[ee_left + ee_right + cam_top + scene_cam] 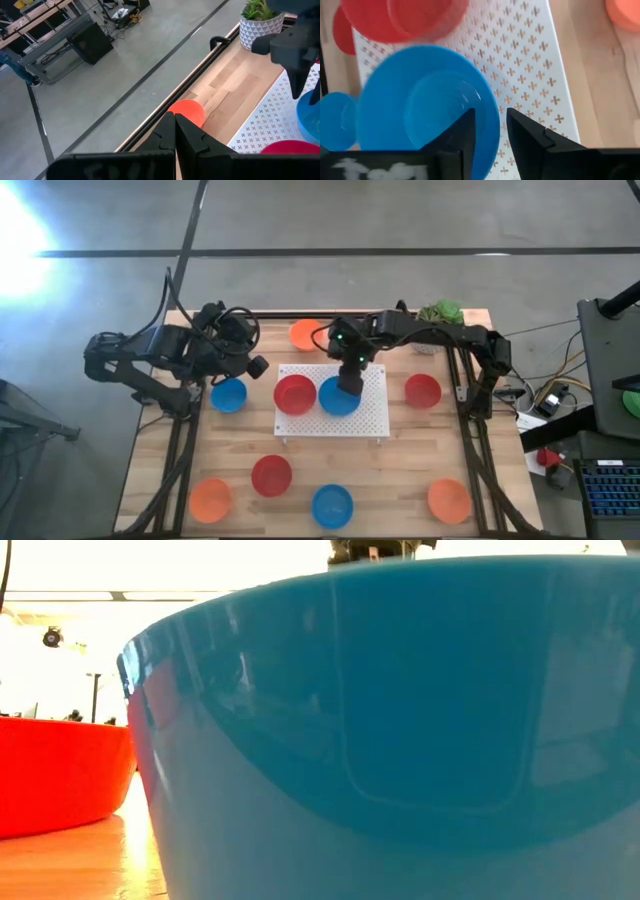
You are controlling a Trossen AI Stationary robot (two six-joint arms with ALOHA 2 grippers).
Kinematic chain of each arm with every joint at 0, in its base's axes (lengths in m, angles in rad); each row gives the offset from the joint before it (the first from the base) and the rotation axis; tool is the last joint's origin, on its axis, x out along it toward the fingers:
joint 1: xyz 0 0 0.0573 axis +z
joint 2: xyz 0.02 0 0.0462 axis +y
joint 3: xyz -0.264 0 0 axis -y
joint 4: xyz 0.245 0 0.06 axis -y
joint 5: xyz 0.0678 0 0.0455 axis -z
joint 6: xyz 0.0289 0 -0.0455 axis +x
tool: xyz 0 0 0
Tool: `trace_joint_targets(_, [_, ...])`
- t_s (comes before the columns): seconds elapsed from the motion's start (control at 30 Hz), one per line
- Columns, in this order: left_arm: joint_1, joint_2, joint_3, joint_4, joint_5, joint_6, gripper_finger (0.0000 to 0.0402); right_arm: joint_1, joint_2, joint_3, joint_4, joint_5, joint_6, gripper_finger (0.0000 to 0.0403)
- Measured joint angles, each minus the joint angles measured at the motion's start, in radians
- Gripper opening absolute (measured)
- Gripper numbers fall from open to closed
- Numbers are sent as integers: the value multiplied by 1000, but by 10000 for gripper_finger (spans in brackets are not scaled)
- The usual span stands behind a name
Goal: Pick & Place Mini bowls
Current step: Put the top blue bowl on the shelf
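A blue mini bowl (334, 397) sits on the white perforated board (375, 412) in the middle of the wooden surface (390, 465), just beside a red mini bowl (294, 393) on the same board. The right gripper (349, 384) hangs over the blue bowl's rim, its jaws slightly apart well above it (487, 125). More red, orange and blue bowls lie scattered around the board. The left gripper (175, 131) waits at the surface's left edge, jaws pressed together, holding nothing. A potted plant (441, 313) stands at the far right corner.
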Motion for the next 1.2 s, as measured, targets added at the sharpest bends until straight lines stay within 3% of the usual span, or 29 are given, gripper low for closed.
trace_joint_targets(0.2, [0, 0, 0, 0, 22, 0, 0, 0, -6, 47, -21, 0, -27, 124])
trace_joint_targets(0.37, [0, 0, 0, 0, 23, 0, 0, -1, -11, 122, -156, 0, -90, 127])
trace_joint_targets(0.67, [0, 0, 0, 1, 23, 6, 0, 12, -12, 238, -429, 3, -140, 91])
trace_joint_targets(0.93, [0, 0, 0, 1, 22, 7, 0, 48, -12, 190, -482, 3, -156, 44])
trace_joint_targets(1.2, [0, 0, 0, 1, 29, 8, 0, 78, -12, 135, -504, 0, -126, 24])
